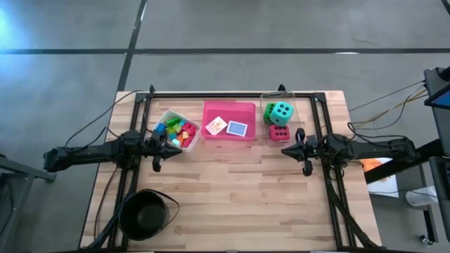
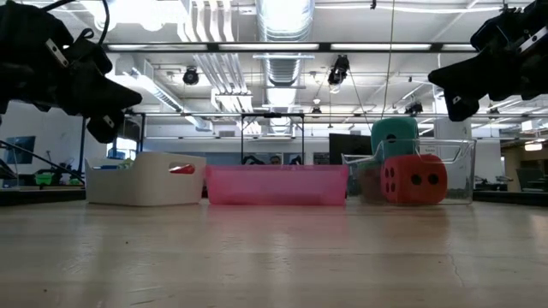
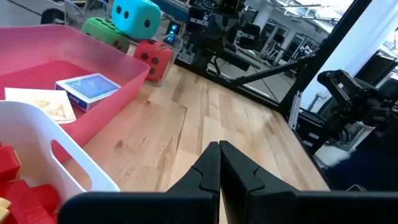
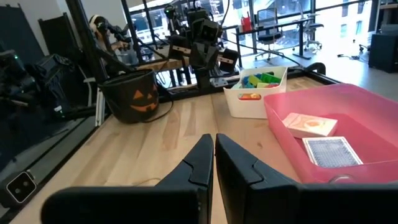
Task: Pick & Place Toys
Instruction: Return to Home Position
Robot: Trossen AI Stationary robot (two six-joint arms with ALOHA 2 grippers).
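Note:
Small bright blocks (image 1: pixel 179 131) fill a white tray (image 1: pixel 163 118) at the far left. Beside it, a pink tray (image 1: pixel 229 109) holds two cards, one pale (image 1: pixel 216 126) and one blue-backed (image 1: pixel 238 128). A clear tray (image 1: pixel 266 98) to its right holds a green die (image 1: pixel 269 111) and a teal die (image 1: pixel 283 110). A red die (image 1: pixel 279 133) sits at its near end. My left gripper (image 3: pixel 219 149) hovers shut just on the near side of the white tray, holding nothing. My right gripper (image 4: pixel 214 140) hovers shut near the red die, also holding nothing.
A black bucket with a pumpkin face (image 1: pixel 145 214) stands at the near left corner. Bare wood (image 1: pixel 239 190) stretches between the trays and the table's near edge. A black frame (image 1: pixel 232 93) runs along the far edge and down both sides.

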